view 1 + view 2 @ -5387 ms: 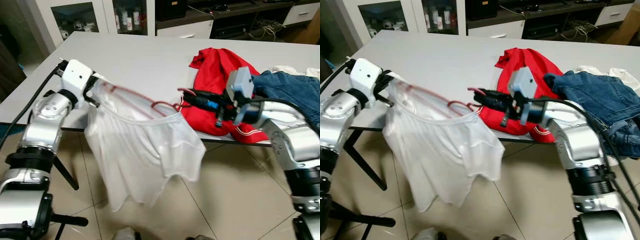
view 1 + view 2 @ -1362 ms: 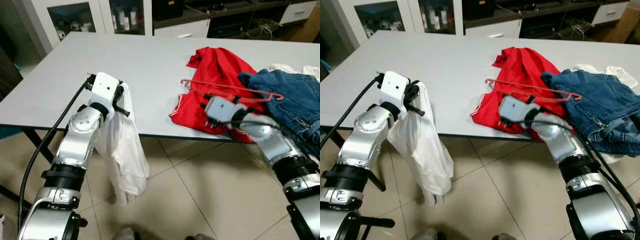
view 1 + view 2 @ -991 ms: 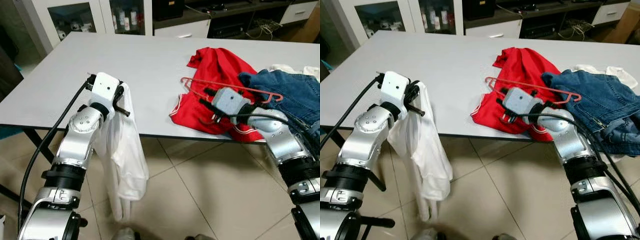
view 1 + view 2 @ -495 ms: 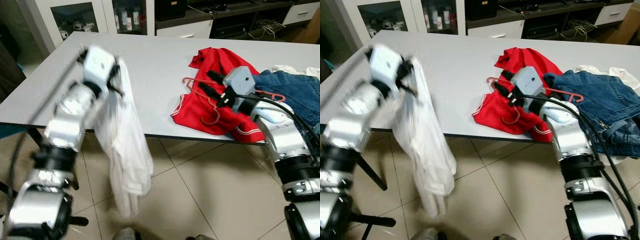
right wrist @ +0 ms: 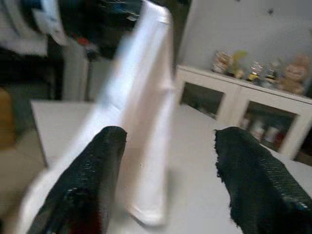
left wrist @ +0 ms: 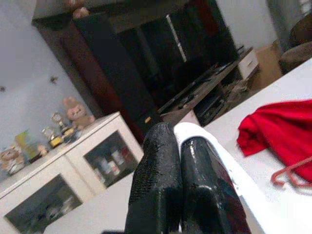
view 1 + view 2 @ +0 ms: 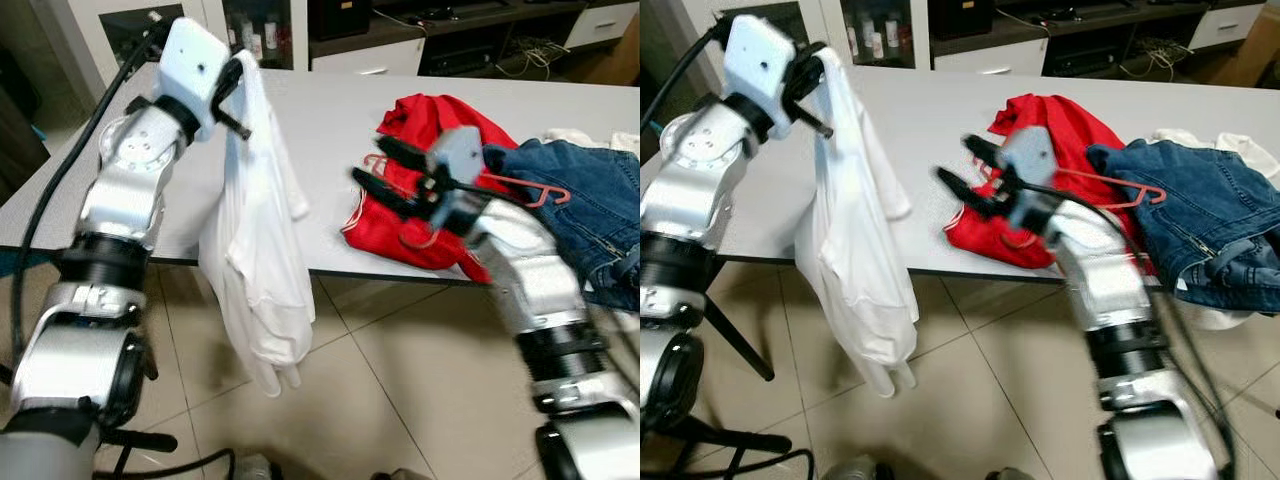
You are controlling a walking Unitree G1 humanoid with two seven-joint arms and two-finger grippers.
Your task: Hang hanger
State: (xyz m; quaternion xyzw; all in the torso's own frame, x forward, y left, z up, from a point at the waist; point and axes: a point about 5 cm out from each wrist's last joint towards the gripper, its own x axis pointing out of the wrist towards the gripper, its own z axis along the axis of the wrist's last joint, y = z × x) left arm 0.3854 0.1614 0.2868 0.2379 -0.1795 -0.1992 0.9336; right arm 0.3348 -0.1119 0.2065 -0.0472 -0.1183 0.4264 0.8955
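My left gripper (image 7: pixel 235 95) is raised above the table's near left corner and shut on the top of a white garment (image 7: pixel 262 260), which hangs down past the table edge. In the left wrist view the fingers (image 6: pixel 161 185) pinch the white cloth (image 6: pixel 214 156). My right gripper (image 7: pixel 368 160) is open in the air over the table, pointing at the garment with a gap between them. In the right wrist view its fingers (image 5: pixel 92 180) frame the white garment (image 5: pixel 146 122). The red hanger (image 7: pixel 535 190) lies on the clothes behind that gripper.
A red shirt (image 7: pixel 430 130) and blue jeans (image 7: pixel 590 200) are piled on the right side of the grey table (image 7: pixel 320 110). White glass-door cabinets (image 7: pixel 150 25) stand behind it. Tiled floor (image 7: pixel 400 380) lies below the near edge.
My left arm has lifted the white garment higher. My right gripper has swung left, away from the hanger and toward the garment, still open. The hanger stays on the clothes.
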